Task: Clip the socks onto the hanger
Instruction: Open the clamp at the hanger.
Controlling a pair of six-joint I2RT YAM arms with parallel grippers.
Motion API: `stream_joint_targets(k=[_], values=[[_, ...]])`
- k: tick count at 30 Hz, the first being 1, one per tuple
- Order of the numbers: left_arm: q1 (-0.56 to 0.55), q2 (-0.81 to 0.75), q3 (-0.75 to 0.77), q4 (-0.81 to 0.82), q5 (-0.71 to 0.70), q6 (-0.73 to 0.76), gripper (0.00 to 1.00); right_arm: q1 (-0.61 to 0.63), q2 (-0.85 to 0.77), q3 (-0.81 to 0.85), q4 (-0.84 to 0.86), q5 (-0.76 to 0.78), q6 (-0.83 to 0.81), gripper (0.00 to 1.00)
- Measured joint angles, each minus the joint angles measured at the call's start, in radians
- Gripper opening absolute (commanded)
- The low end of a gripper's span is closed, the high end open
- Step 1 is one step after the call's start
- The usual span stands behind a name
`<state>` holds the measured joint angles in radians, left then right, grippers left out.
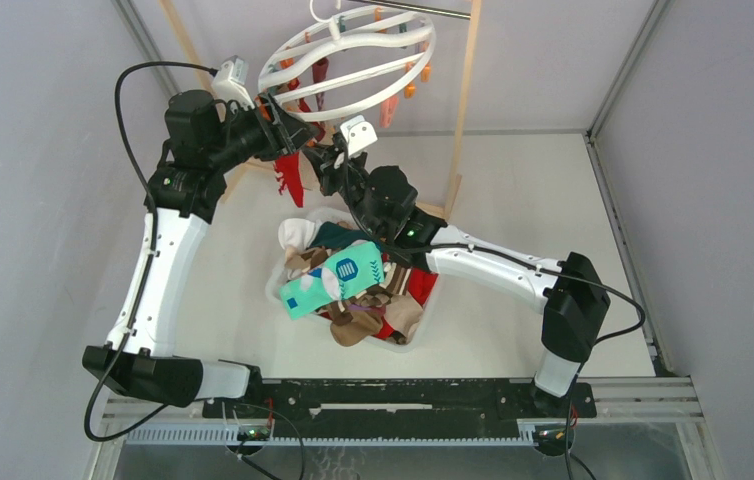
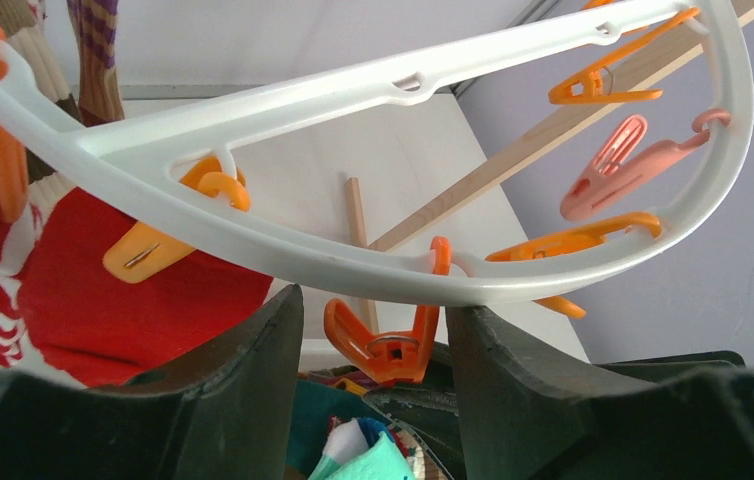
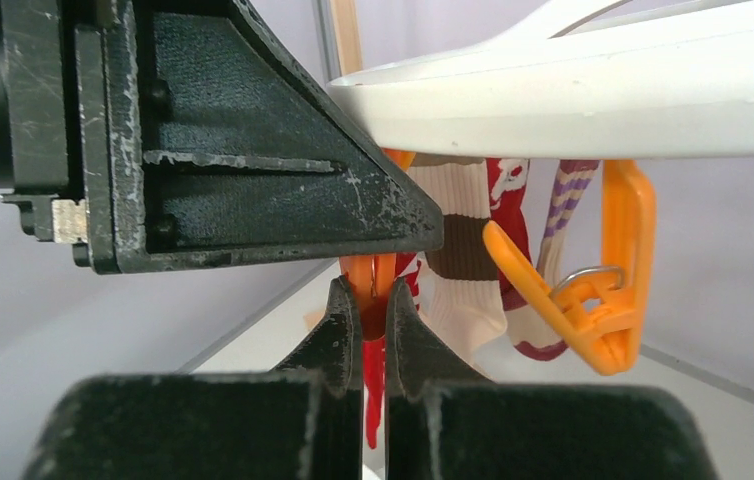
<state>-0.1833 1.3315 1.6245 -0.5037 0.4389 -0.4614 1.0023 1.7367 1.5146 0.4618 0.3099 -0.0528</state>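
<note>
Hanger (image 2: 353, 265): smooth white plastic, faintly glossy. Pegs (image 3: 608, 300): glossy orange plastic, each with a bare metal wire spring (image 3: 583, 273); one pink peg (image 2: 623, 165) is of the same plastic. Socks (image 3: 458, 250): ribbed knit cloth, matt; red sock (image 3: 373, 385) equally soft and dull. Right end effector (image 3: 373, 300): black, matt, grainy faces. Pole (image 2: 513, 165): pale bare wood, matt. Tub (image 1: 273, 287): translucent plastic. Surface (image 1: 513, 180): pale, smooth, matt.

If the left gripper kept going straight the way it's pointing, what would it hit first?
The left gripper would most likely meet the orange peg hanging between its open fingers, just under the rim of the hanger. Depth is unclear, so the rim could come first.
</note>
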Motion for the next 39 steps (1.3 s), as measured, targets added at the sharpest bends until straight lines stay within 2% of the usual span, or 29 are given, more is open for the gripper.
stream_joint_targets(k=[7,18,22,25,26,29,32,37,38,39], values=[[-0.003,0.003,0.024,-0.020,-0.026,0.001,0.60,0.002,0.004,0.000,0.013,0.014,-0.014,0.00],[-0.018,0.002,0.024,-0.014,-0.064,0.000,0.48,0.006,0.018,0.013,0.013,0.030,-0.020,0.00],[-0.021,0.002,0.024,-0.013,-0.076,-0.002,0.33,0.007,0.019,0.013,0.014,0.039,-0.021,0.00],[-0.023,0.002,0.024,-0.005,-0.077,-0.006,0.18,0.008,0.019,0.013,0.015,0.042,-0.024,0.01],[-0.024,0.002,0.024,0.000,-0.077,-0.004,0.12,0.008,0.019,0.013,0.015,0.043,-0.024,0.07],[-0.025,0.002,0.024,0.010,-0.080,0.001,0.00,0.008,0.019,0.013,0.020,0.043,-0.027,0.33],[-0.026,0.002,0.024,0.018,-0.087,-0.001,0.00,0.011,0.013,-0.008,0.041,0.034,-0.038,0.59],[-0.025,-0.002,0.024,0.031,-0.095,0.000,0.00,0.019,-0.048,-0.137,0.047,0.025,-0.044,0.78],[-0.025,-0.003,0.024,0.031,-0.095,0.000,0.00,0.018,-0.071,-0.169,0.040,0.024,-0.042,0.85],[-0.025,-0.004,0.024,0.031,-0.095,0.000,0.00,0.018,-0.094,-0.195,0.032,0.025,-0.039,0.96]])
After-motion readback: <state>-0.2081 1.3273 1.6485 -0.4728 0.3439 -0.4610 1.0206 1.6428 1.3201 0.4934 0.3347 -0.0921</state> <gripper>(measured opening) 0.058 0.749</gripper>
